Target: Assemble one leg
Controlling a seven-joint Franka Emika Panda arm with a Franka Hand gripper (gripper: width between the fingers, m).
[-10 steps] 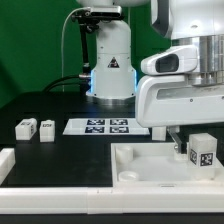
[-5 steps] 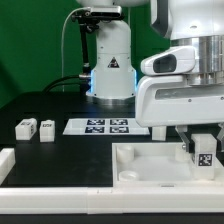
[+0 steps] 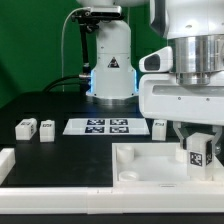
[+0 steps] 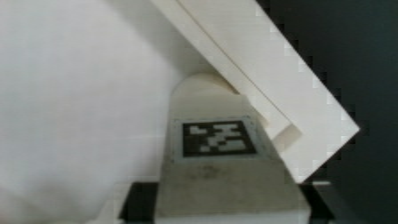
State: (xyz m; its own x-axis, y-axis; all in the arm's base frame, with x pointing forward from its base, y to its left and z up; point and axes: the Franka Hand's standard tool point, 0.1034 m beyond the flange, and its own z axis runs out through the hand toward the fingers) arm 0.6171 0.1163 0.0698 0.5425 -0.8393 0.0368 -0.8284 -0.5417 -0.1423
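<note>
Exterior view: my gripper (image 3: 197,140) grips the leg (image 3: 197,154) over the white panel (image 3: 140,160) near its right corner. Three more legs (image 3: 35,128) sit on the bench (image 3: 60,150). Wrist view: fingers (image 4: 322,204) flank the tagged leg (image 4: 221,150) against the panel (image 4: 80,110).

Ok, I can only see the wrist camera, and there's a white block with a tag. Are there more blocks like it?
Observer: Yes, two of the three loose legs sit side by side at the exterior view's left, far from the leg in the tool.
Operator: What's between them and mine?
Observer: The marker board, flat on the table.
Operator: And the big white thing?
Observer: That's the panel, lying flat in front of the marker board.
</note>
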